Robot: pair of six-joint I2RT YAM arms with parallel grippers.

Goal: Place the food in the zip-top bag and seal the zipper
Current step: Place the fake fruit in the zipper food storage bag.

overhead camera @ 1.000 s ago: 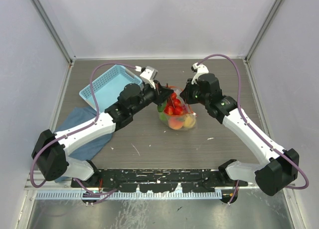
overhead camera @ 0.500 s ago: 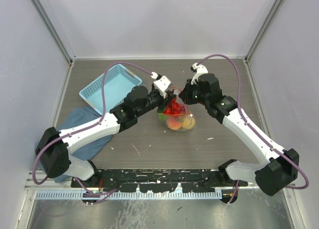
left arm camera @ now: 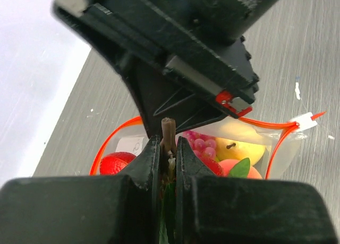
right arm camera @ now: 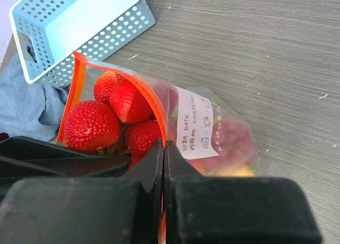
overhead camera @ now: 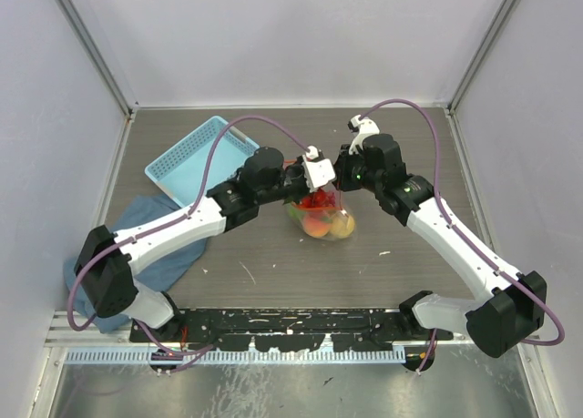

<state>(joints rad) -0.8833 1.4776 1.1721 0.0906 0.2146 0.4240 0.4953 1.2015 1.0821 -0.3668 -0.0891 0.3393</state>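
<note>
Right wrist view has the small clear crinkly zip-top bag (right arm camera: pixel 223 148) lying mid-table between the two arms. Its thin red-orange zipper strip (left arm camera: pixel 268 123) is gaping, with the red toy strawberries (right arm camera: pixel 90 126) crowded right at the mouth and the yellow lemon-like fruit (left arm camera: pixel 239 145) deeper in. The right gripper (right arm camera: pixel 163 145) is clamped tight on the mouth edge. The left gripper (left arm camera: pixel 168 145) is nearly closed on a thin brown stem (left arm camera: pixel 168 129) with something green under it. My guess is that's a leaf, but I can't see enough to be sure. I'd carry the stem well past the strip before letting go, keep the right hold steady, and nudge the berries inward or the zipper won't meet. The light blue perforated plastic basket (right arm camera: pixel 79 20) sits just behind.
</note>
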